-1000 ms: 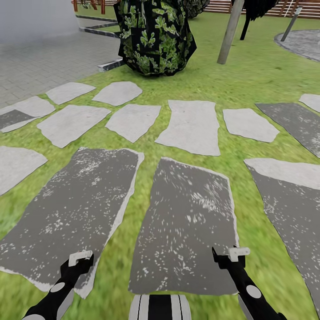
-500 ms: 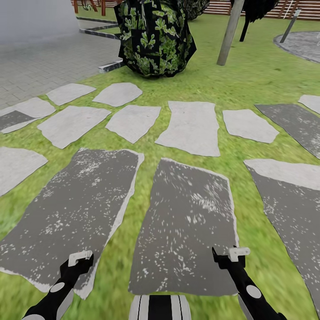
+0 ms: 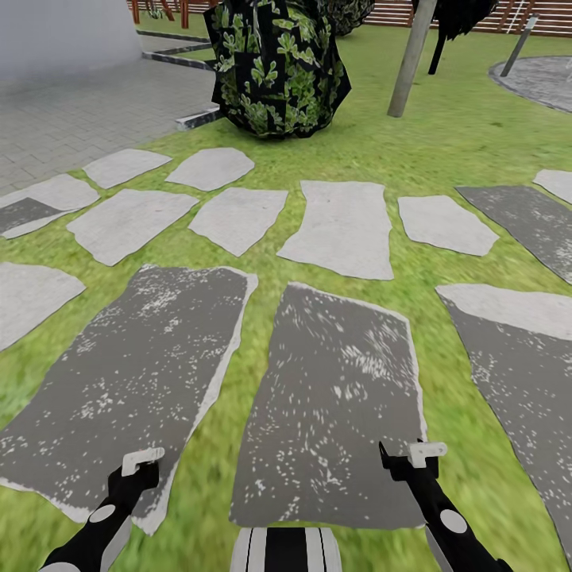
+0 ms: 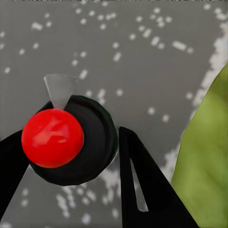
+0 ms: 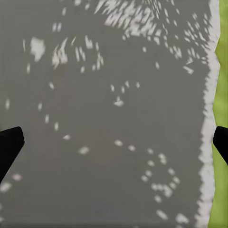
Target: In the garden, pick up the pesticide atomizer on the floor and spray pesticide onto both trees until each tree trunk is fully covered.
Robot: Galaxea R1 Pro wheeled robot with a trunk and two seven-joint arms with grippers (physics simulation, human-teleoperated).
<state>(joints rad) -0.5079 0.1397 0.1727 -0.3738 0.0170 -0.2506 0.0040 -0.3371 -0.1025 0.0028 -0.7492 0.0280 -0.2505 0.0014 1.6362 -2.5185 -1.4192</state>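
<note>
The left end effector (image 3: 135, 467) grips a dark bottle with a red ball (image 4: 53, 137) over a grey stepping stone (image 3: 127, 381). The right end effector (image 3: 413, 459) hangs wide open and empty. A tree trunk (image 3: 411, 59) rises from the grass (image 3: 445, 143) at 1 o'clock, beside a leafy shrub (image 3: 278, 63).

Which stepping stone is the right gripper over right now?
The big dark speckled stone straight ahead in the near row. The right gripper hangs over its near right corner; the paler stones lie farther off.
</note>
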